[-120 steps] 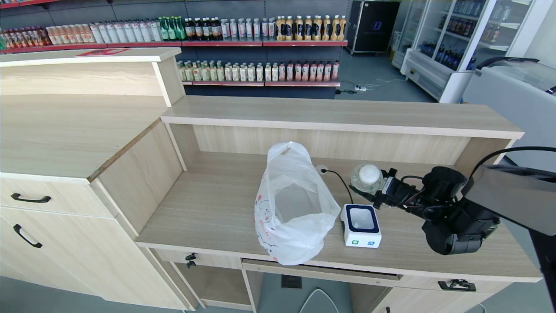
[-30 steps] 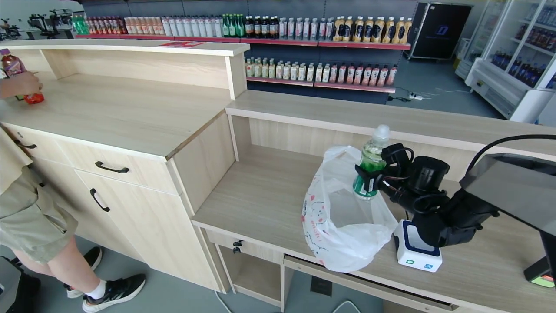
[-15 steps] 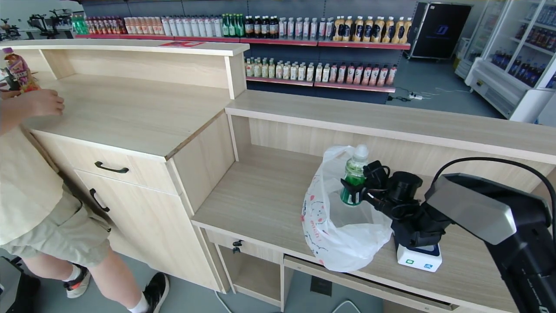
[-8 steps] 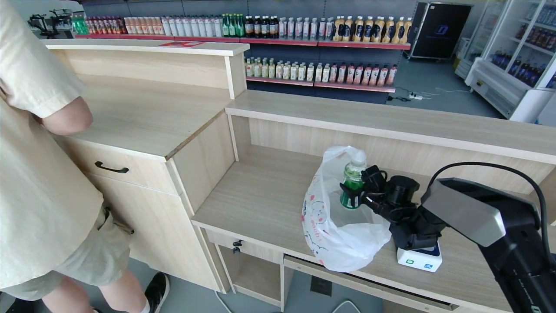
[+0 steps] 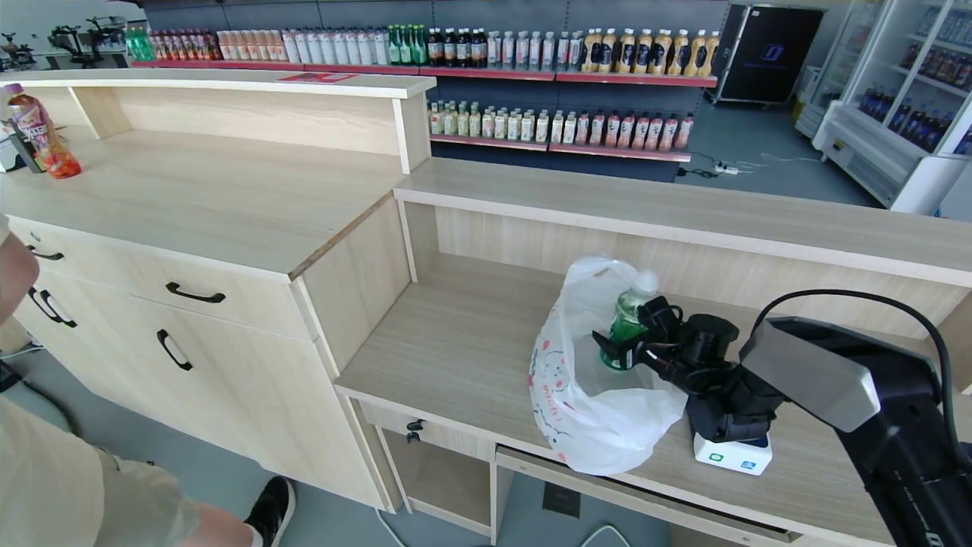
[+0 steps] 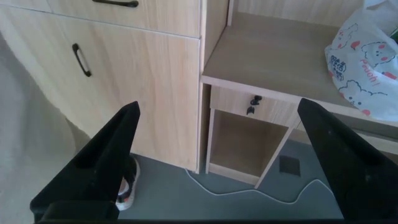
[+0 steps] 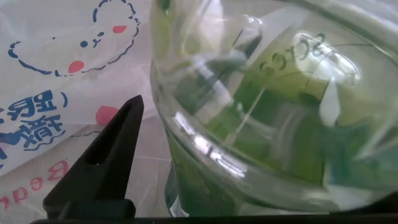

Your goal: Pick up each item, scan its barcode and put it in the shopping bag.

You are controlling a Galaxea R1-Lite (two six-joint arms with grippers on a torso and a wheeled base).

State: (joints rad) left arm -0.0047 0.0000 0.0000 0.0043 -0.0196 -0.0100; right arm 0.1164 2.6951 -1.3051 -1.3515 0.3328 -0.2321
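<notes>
**Green bottle at the bag mouth: release under way**

1. Left tool (image 6: 217, 104). It hangs in front of the cabinet, to the robot's left of the work area. Its jaws are spread wide with nothing between them.

2. Scanner (image 5: 733, 458). The white unit sits near the front edge of the desk (image 5: 456, 357), partly under the right arm.

3. Shopping bag (image 5: 577, 410). It stands touching the scanner on the scanner's left, with its mouth open upward. No other item can be made out inside it.

4. Green bottle (image 5: 629, 323). It is tilted, with the cap leaning toward the back wall of the desk. Its lower part is inside the bag mouth and appears to rest on the bag floor.

5. Right tool (image 5: 616, 348). It is opening around the bottle's lower body from the scanner side. In the right wrist view the bottle sits hard against the camera, with one finger (image 7: 93, 174) alongside it.

6. Progress, as a judgement. The bottle is at the bagging step, so its scan is presumably complete, though the pictures cannot confirm this. What remains is to withdraw.

7. Outstanding item. An orange-red bottle (image 5: 42, 133) stands at the far left of the raised desk (image 5: 213, 197), well apart from both tools. It has not been picked up, scanned or bagged.

8. Background. Stocked drink shelves (image 5: 493, 53) run along the far wall.
</notes>
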